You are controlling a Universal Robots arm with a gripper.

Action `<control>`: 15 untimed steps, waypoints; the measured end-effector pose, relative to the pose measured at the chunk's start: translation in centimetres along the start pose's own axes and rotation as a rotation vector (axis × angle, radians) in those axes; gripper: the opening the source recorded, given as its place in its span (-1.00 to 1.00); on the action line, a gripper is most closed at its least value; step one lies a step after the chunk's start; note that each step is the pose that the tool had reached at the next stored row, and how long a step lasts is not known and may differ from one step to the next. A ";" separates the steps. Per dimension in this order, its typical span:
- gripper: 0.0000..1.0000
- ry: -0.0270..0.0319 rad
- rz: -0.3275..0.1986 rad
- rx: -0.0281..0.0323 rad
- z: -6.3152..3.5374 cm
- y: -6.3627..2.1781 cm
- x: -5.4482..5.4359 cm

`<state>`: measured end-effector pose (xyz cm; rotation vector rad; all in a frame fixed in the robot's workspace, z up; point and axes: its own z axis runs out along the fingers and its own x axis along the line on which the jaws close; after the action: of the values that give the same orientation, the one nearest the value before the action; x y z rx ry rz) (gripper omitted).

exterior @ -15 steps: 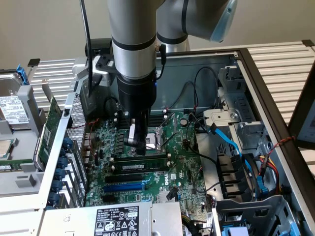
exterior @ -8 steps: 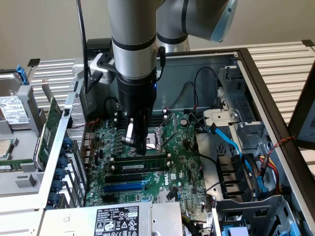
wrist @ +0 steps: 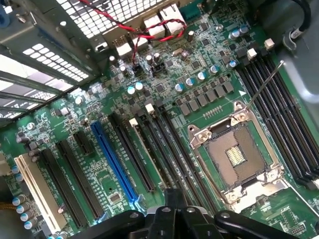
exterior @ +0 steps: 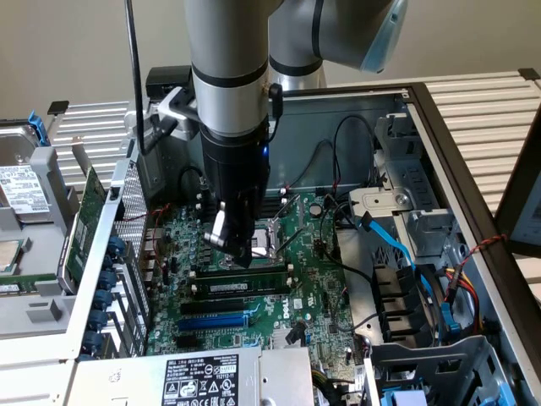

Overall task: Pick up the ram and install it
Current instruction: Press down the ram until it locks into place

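the ram, a long narrow green circuit-board stick with black chips and a white label strip (exterior: 241, 285), sits edge-up in a black memory slot on the green motherboard (exterior: 317, 317), lying level along the slot, just below the empty silver cpu socket (exterior: 269, 239) in the exterior view. in the wrist view the stick (wrist: 147, 155) stands among the long black slots between the blue expansion slot (wrist: 113, 167) and the cpu socket (wrist: 238, 157).

end effector (exterior: 236, 254): black fingers closed together, nothing between them, tips right above the ram's upper edge toward its exterior-view-left half; cannot tell if they touch it. in the wrist view the fingertips (wrist: 174, 211) point down at the slot row.

silver-grey arm (exterior: 232, 93) comes straight down into the open grey metal computer case (exterior: 439, 152). blue sata cable (exterior: 397, 249) loops at the exterior view's right of the board. red-black twisted wire (wrist: 144, 27) runs by the rear ports. green expansion card (exterior: 89, 216) stands outside the case wall on the exterior view's left, next to a silver hard drive (exterior: 21, 190). white-labelled power supply (exterior: 199, 379) sits at the near edge.
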<state>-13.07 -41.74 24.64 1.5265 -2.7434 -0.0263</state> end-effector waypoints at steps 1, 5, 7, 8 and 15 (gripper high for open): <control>-0.79 -0.0001 0.014 0.0001 0.00 0.00 0.0; -0.79 -0.0011 0.073 0.0005 0.01 0.00 0.0; -0.79 -0.0016 0.102 0.0006 0.02 0.00 0.0; -0.79 -0.0018 0.116 0.0007 0.02 0.00 0.0; -0.79 -0.0034 0.217 0.0014 0.04 0.00 0.0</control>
<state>-13.07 -41.74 24.60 1.2214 -2.8941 -0.0264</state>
